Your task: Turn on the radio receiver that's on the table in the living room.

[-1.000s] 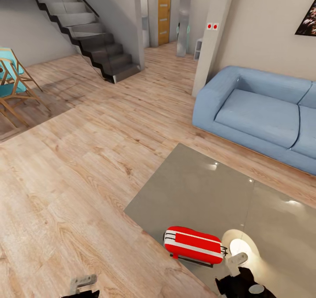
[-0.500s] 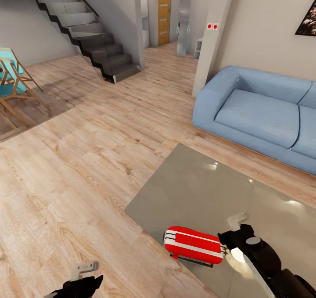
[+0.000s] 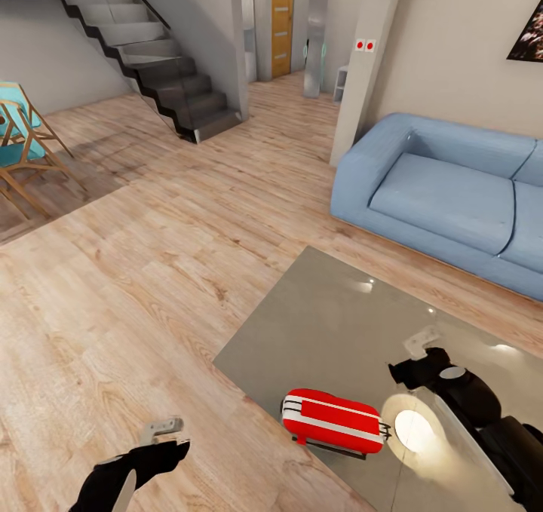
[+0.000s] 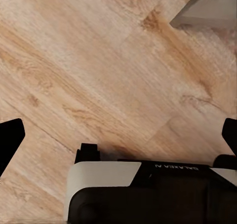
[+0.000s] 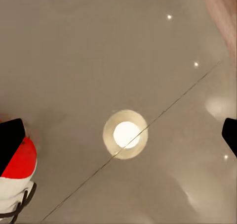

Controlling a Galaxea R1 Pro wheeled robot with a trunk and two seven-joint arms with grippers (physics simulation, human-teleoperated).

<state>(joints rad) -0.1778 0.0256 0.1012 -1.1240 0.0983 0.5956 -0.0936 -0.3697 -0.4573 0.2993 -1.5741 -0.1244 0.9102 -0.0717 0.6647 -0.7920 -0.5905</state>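
The right hand (image 3: 413, 354) hangs over the glossy bench (image 3: 332, 323), beyond the red radio receiver (image 3: 332, 420) near its front edge; fingers spread wide, holding nothing. The left hand (image 3: 167, 433) hovers over the wood floor (image 3: 136, 271), apparently open too, its arm cut off below.

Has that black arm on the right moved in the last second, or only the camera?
Yes. The camera held still. The right gripper rose from beside the radio receiver and went farther out over the table, towards the sofa.
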